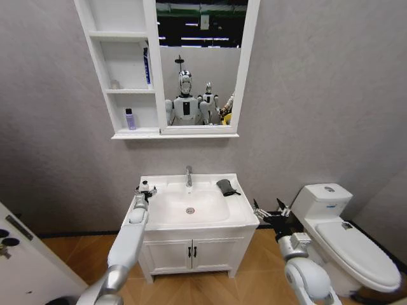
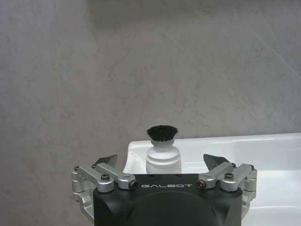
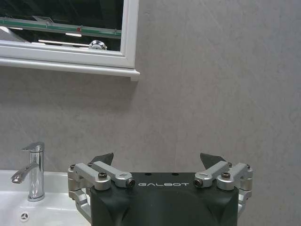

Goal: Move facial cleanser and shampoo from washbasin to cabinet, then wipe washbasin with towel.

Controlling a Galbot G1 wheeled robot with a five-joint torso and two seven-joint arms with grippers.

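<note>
One white bottle with a black cap (image 2: 162,149) stands on the washbasin (image 1: 191,219) rim's left rear corner, between the left gripper's (image 2: 160,162) released jaws; a nudge could topple the smooth cylinder. The soft dark towel (image 1: 226,187) lies right of the chrome tap (image 1: 188,176). The right gripper (image 1: 272,211), unclenched, hovers beside the glossy ceramic.

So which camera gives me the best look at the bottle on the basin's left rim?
The left wrist view: the white bottle with its black cap stands straight ahead between the open left end effector fingers, on the washbasin corner. The head view shows it small and partly hidden behind that end effector. The right wrist view faces the tap instead.
</note>
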